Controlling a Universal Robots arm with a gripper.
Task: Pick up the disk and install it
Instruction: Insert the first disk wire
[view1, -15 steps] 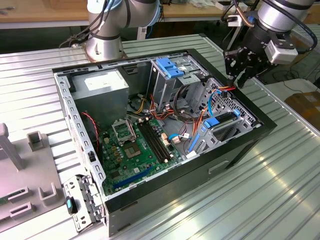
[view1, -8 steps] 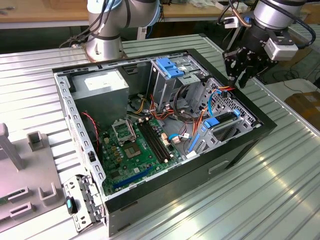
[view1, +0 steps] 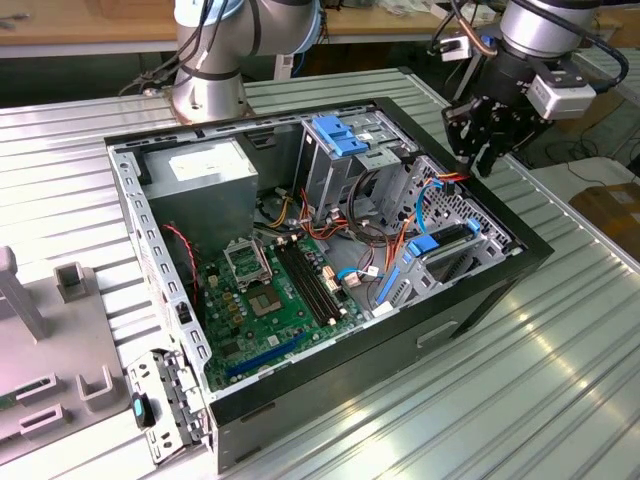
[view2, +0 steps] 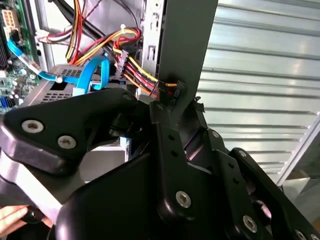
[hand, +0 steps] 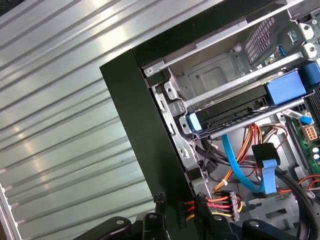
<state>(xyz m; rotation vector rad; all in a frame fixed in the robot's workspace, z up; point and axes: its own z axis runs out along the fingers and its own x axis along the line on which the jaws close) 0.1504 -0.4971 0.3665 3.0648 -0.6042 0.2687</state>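
Note:
The disk (view1: 441, 246) sits edge-on in a drive bay at the open computer case's end, on the exterior view's right, with blue plastic at its sides. In the first wrist view the disk (hand: 235, 118) shows as a dark slab between blue end pieces. My gripper (view1: 478, 167) hangs over the case's rim above that bay. It is part open at a black power connector (hand: 178, 211) whose red, yellow and black wires (hand: 220, 203) run back into the case. In the second wrist view the gripper (view2: 172, 98) meets this connector (view2: 171, 89) beside the case wall.
A blue flat cable (hand: 235, 160) loops near the bay. The grey power-supply box (view1: 205, 180) and a metal cage with a blue handle (view1: 345, 135) stand at the case's far side. The motherboard (view1: 270, 290) lies on the floor. The case rests on a ribbed metal table (view1: 560, 350).

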